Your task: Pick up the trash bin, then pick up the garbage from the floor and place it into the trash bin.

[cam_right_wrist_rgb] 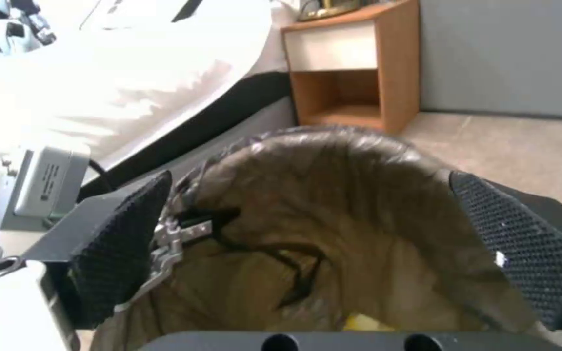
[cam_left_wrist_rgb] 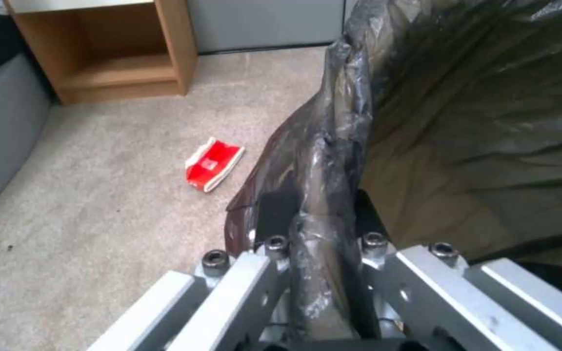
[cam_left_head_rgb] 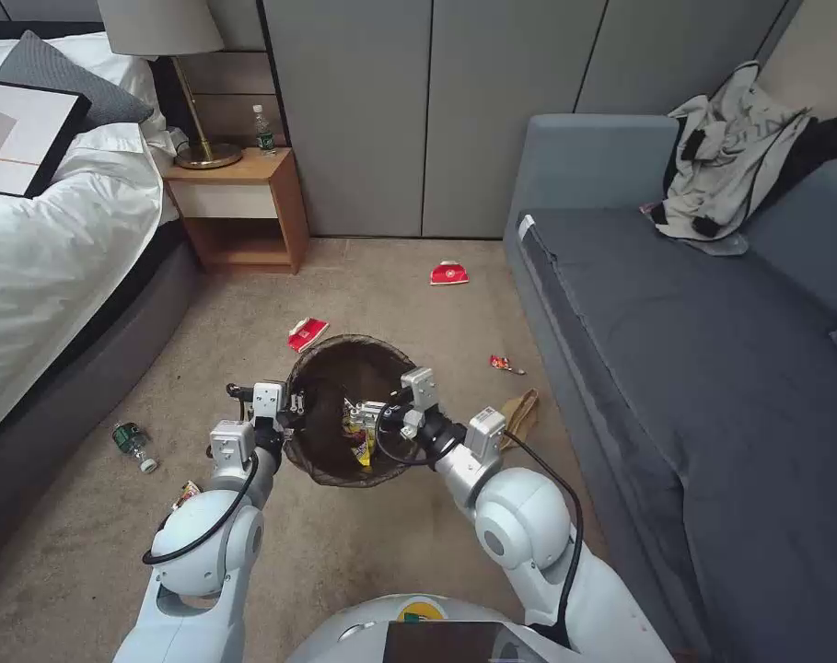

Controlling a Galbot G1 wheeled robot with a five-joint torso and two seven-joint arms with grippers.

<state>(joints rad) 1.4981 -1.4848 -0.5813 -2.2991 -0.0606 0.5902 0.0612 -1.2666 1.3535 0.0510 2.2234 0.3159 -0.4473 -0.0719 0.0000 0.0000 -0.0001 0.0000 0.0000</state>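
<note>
Left gripper (cam_left_wrist_rgb: 323, 253): fingers pinched on the near-left rim of the trash bin (cam_left_head_rgb: 319, 451), with the folded brown bag liner (cam_left_wrist_rgb: 333, 146) clamped between them. The bin is held out in front of the robot above the carpet (cam_left_head_rgb: 390, 295).

Right gripper (cam_right_wrist_rgb: 320, 229): fingers (cam_right_wrist_rgb: 122, 239) spread wide, nothing between the pads, poised over the bin mouth. A yellow snack wrapper (cam_left_head_rgb: 358, 442) lies inside the bin below it.

Garbage still on the floor:
- a red-and-white carton (cam_left_head_rgb: 307, 332) just beyond the bin's far-left rim
- a second carton (cam_left_head_rgb: 448, 273) near the sofa (cam_left_head_rgb: 713, 387)
- a red wrapper (cam_left_head_rgb: 503, 365) and a tan paper bag (cam_left_head_rgb: 520, 414) beside the sofa base
- a small bottle (cam_left_head_rgb: 131, 442) near the bed (cam_left_head_rgb: 59, 267)
- a small piece (cam_left_head_rgb: 187, 493) beside the left forearm

Risks, as judged:
- The bin hangs from a single rim pinch through slippery film. The liner may slide, letting the bin tilt or drop and spill its contents.
- The right gripper sits close to the left one across the rim. A careless withdrawal could strike the rim or snag the liner.
- The paper bag lies under the right arm, against the sofa. A reach there may brush the sofa edge.
- The bottle can roll when touched
</note>
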